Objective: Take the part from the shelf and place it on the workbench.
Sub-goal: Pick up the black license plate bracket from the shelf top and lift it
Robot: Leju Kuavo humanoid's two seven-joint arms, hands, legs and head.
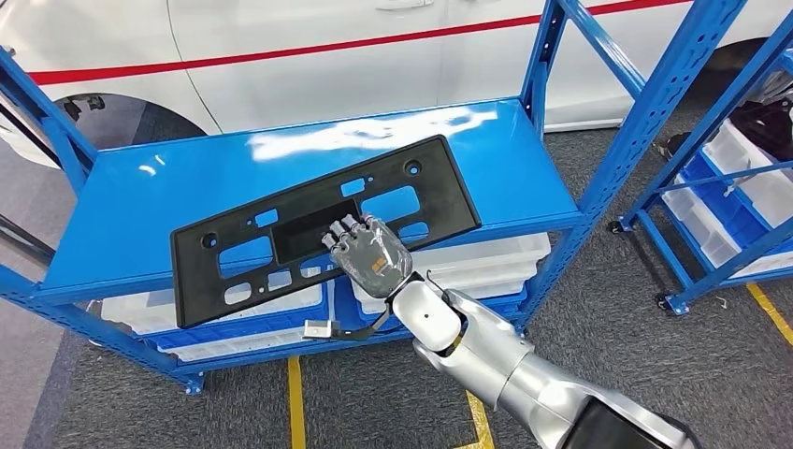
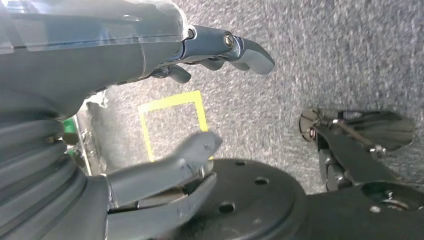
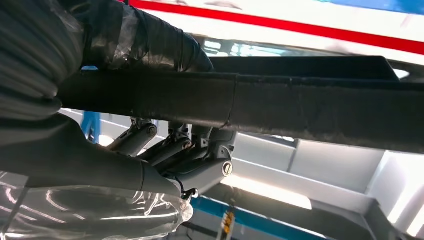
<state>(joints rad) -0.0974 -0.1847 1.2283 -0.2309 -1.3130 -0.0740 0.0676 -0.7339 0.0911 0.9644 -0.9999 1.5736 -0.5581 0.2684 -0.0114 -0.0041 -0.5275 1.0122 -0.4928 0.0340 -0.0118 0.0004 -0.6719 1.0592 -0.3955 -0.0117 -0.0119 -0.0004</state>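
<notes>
The part (image 1: 318,224), a flat black plate with cut-outs, is held in the air above the front edge of the blue shelf (image 1: 140,196); the right hand (image 1: 369,253) grasps its front edge, so carrying to the workbench is left. White bins (image 1: 486,262) sit below, contents unclear. At the left wrist, the left hand (image 2: 165,125) hangs released over grey floor. At the right wrist, fingers (image 3: 175,150) curl under the part's edge.
</notes>
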